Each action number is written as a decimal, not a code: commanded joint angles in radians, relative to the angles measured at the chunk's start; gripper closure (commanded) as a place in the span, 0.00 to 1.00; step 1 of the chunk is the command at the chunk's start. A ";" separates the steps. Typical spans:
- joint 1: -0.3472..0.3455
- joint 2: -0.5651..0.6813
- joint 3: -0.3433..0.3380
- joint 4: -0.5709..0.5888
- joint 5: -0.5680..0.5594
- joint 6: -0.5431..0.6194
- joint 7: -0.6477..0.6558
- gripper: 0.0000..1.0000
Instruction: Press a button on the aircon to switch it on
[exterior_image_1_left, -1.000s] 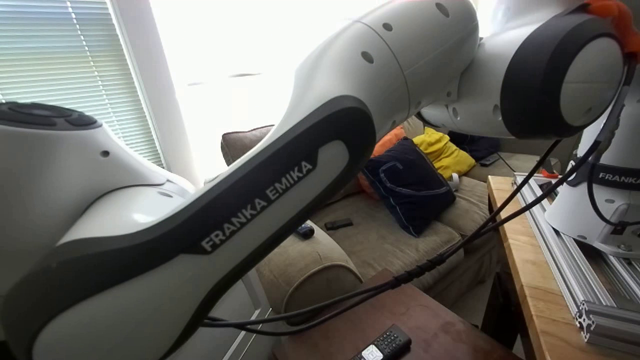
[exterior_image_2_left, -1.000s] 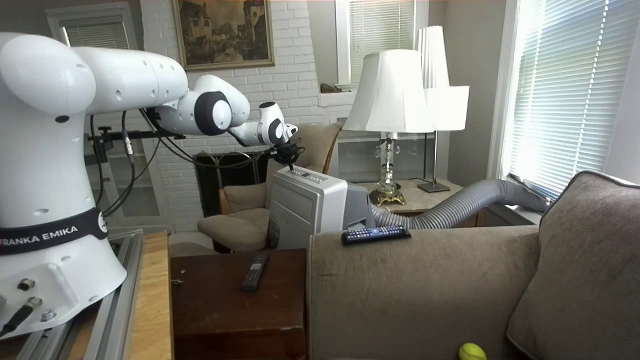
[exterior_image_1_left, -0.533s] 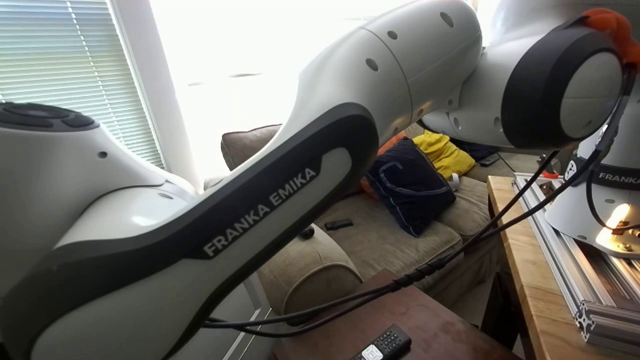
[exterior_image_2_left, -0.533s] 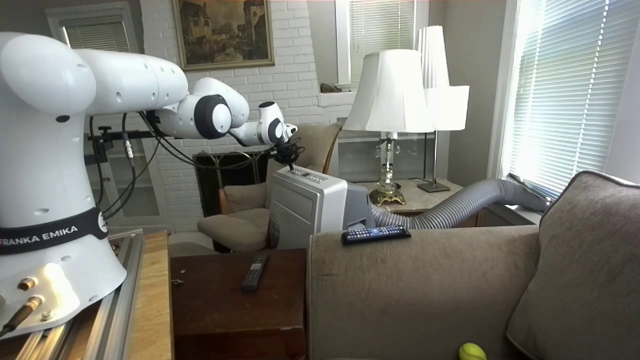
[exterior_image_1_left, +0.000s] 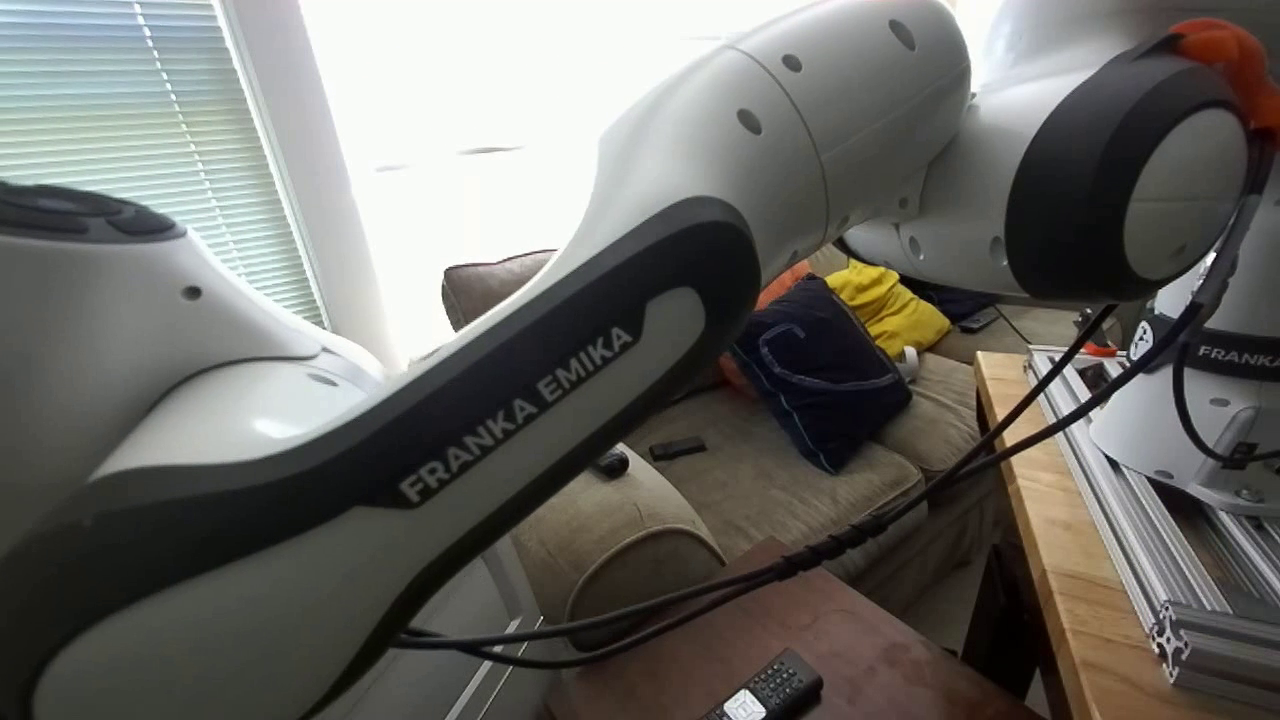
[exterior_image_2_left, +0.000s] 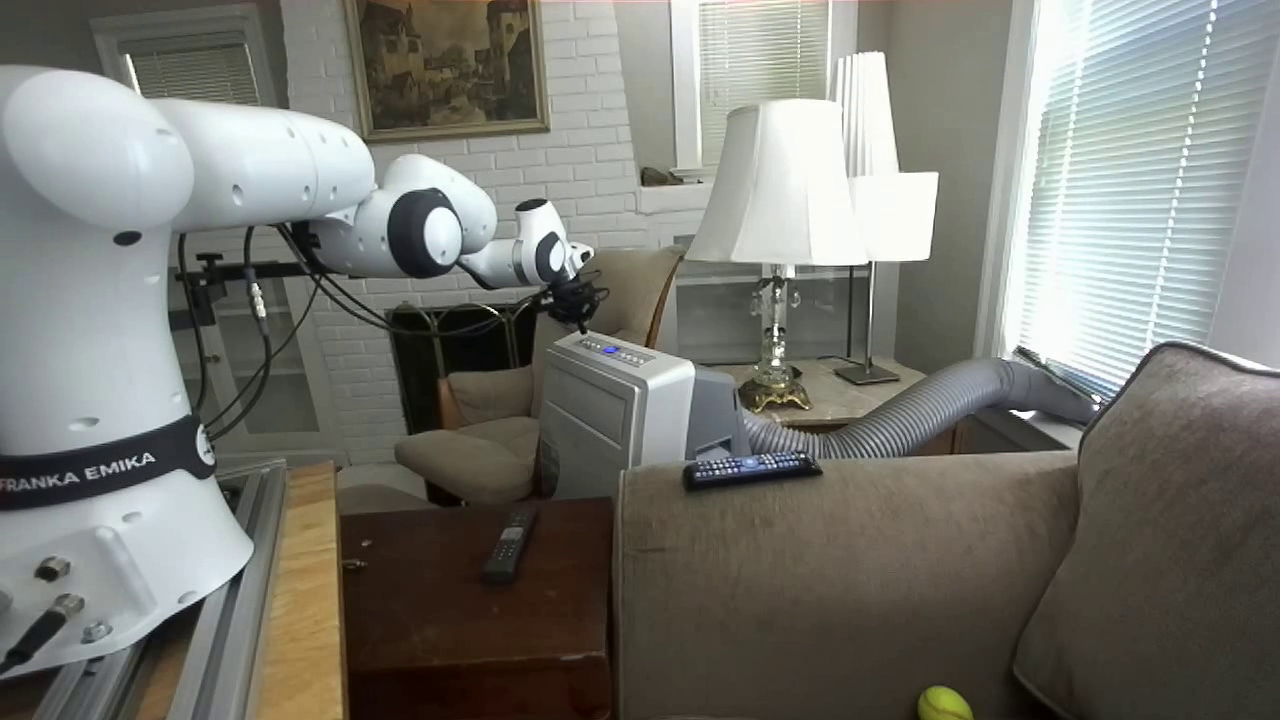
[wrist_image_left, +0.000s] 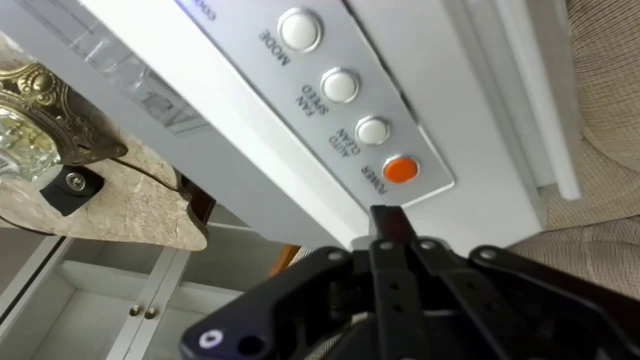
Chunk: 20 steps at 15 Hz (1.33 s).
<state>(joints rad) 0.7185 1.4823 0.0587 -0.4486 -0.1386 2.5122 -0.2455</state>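
Observation:
The aircon (exterior_image_2_left: 590, 430) is a boxy off-white unit beside the sofa arm. A blue light (exterior_image_2_left: 611, 350) glows on its top button strip. In the wrist view the aircon's top (wrist_image_left: 470, 210) fills the middle, with white buttons marked MODE, FAN SPEED and AUTO CLEAN. An orange POWER button (wrist_image_left: 400, 170) is at the strip's near end. My gripper (wrist_image_left: 392, 215) is shut and empty, its tips just below the orange button in the picture. In an exterior view the gripper (exterior_image_2_left: 583, 325) is just above the left end of the strip; its tips look apart from the surface.
A black remote (exterior_image_2_left: 510, 545) lies on the dark wooden table (exterior_image_2_left: 480, 640). Another remote (exterior_image_2_left: 752, 469) lies on the sofa arm (exterior_image_2_left: 840, 560). A grey hose (exterior_image_2_left: 900, 405) runs from the aircon to the window. A lamp (exterior_image_2_left: 775, 200) and an armchair (exterior_image_2_left: 480, 460) stand behind.
A blue light has come on on the aircon's top strip. My gripper has lifted slightly off the strip. A warm glow on the robot base half a second ago is gone.

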 joint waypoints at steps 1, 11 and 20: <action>-0.018 -0.102 0.030 -0.010 0.029 -0.091 -0.009 1.00; -0.106 -0.358 -0.004 -0.033 0.011 -0.657 0.048 1.00; -0.100 -0.390 -0.044 -0.008 0.001 -0.864 0.286 0.74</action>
<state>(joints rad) 0.6101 1.1243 0.0302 -0.4385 -0.1318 1.6818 -0.0466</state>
